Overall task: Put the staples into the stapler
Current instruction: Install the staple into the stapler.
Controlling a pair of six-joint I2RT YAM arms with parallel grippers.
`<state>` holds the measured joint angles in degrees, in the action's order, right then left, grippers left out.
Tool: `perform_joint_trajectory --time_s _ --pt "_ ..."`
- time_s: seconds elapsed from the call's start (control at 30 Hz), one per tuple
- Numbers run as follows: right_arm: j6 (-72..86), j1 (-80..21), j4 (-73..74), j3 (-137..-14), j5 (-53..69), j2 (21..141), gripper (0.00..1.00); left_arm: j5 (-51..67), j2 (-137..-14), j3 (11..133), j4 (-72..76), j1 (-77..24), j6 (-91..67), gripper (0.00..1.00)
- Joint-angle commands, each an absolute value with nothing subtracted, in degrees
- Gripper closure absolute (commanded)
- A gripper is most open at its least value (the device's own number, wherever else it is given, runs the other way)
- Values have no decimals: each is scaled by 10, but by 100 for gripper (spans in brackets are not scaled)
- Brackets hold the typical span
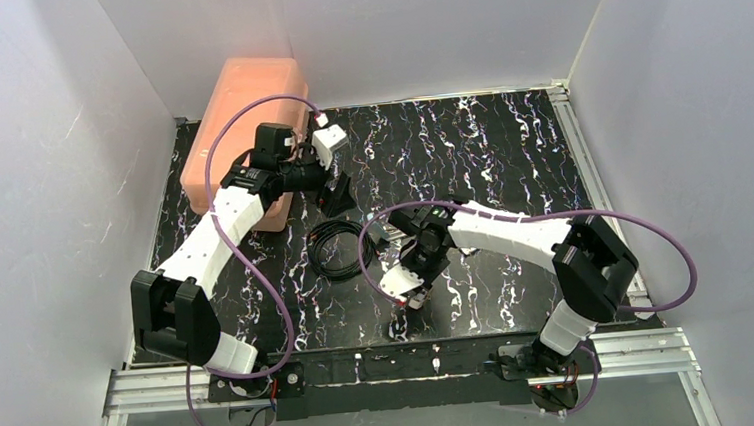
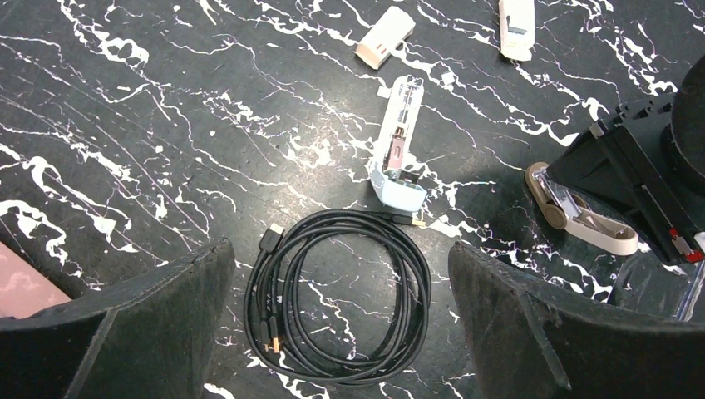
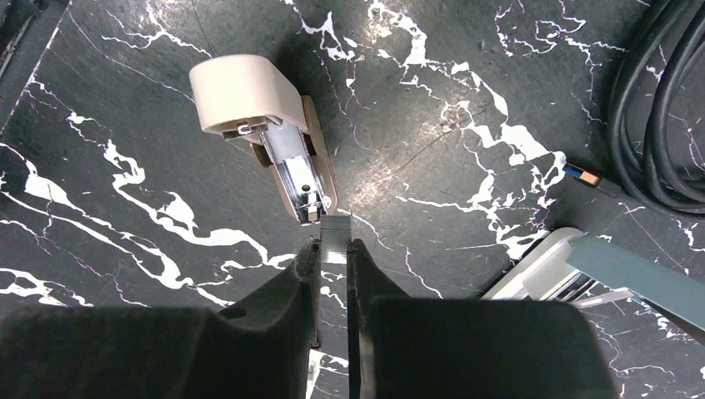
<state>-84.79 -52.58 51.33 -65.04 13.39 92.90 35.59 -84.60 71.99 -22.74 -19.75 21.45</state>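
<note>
My right gripper (image 3: 334, 249) pinches the staple strip (image 3: 335, 226) just off the channel of the beige stapler (image 3: 249, 91), so it could snag or buckle; my left gripper (image 2: 339, 266) gapes empty.

- Lighting was bright and even; the white walls (image 1: 41, 196) looked washed out.
- A dull sheen of glare sat on the glossy black table (image 3: 432, 166).
- The near fingers (image 2: 125, 332) were dark and soft-focused.

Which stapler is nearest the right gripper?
The beige stapler, just ahead of the staples pinched in the right gripper; the light-blue stapler lies off beside the cable.
</note>
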Motion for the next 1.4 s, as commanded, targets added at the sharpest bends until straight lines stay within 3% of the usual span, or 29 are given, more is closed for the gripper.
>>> perform_joint_trajectory --time_s 0.0,0.53,1.37 --pt "-863 -532 529 -666 125 929 89 357 -831 722 -218 -187 201 1" --pt "-868 -552 533 -654 109 934 89 264 -829 718 -178 -159 157 2" --pt "-864 -571 531 -627 92 928 89 236 -832 718 -156 -137 137 1"
